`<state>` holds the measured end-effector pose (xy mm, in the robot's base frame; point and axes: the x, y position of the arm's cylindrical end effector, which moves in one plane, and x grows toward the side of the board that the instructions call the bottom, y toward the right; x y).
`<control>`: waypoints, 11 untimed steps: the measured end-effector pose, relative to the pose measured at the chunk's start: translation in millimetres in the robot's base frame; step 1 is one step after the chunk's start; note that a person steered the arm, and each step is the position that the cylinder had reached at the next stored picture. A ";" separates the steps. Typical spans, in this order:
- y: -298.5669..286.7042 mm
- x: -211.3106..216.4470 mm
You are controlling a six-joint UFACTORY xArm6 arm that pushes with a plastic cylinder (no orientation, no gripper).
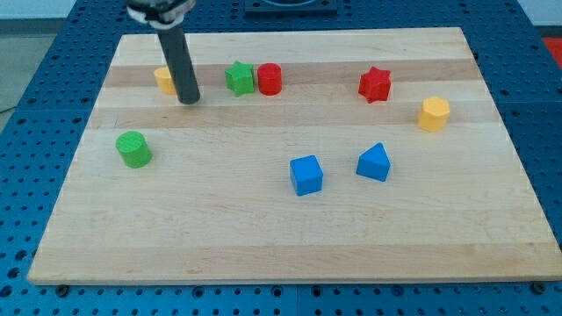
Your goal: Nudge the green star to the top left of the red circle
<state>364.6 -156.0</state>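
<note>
Wooden board (pixel 290 237) spread across nearly the whole view, on a blue perforated bench (pixel 35 53). Dark rod dropping in from 12 o'clock at the view's upper left, ending at my tip (pixel 189 100), planted on the wood; no jaws to open or close, nothing carried, and apparently touching no block, though a yellow block (pixel 163 79) sits half hidden behind the rod, just at 10 o'clock of the tip. Green star (pixel 239 77) lying toward 2 o'clock from the tip, near but apart, a bare strip of wood between. Red circle (pixel 270 79) pressed against the star's 3 o'clock side, seemingly touching. So: star directly at 9 o'clock of the circle, wanted at roughly 10 or 11. Judged need: a short push toward 12 o'clock, delivered from the star's 6 o'clock side, meaning the tip probably has to swing under the star first. Risk judged: a push from the present bearing would drive star into circle and drag both toward 3. Star roughly round in outline, no long axis worth counting. Elsewhere: green cylinder (pixel 133 149) at 7 o'clock of the tip, two blue blocks (pixel 306 174) (pixel 374 163) well off at 4, red star (pixel 375 84) and another yellow block (pixel 433 114) far at 3.
</note>
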 end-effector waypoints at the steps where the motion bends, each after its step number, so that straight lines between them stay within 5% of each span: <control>1: 13.7 26.2; 5: 48.9 -51.2; 7: 55.6 0.3; 10: 64.9 -77.2; 11: 70.3 -54.9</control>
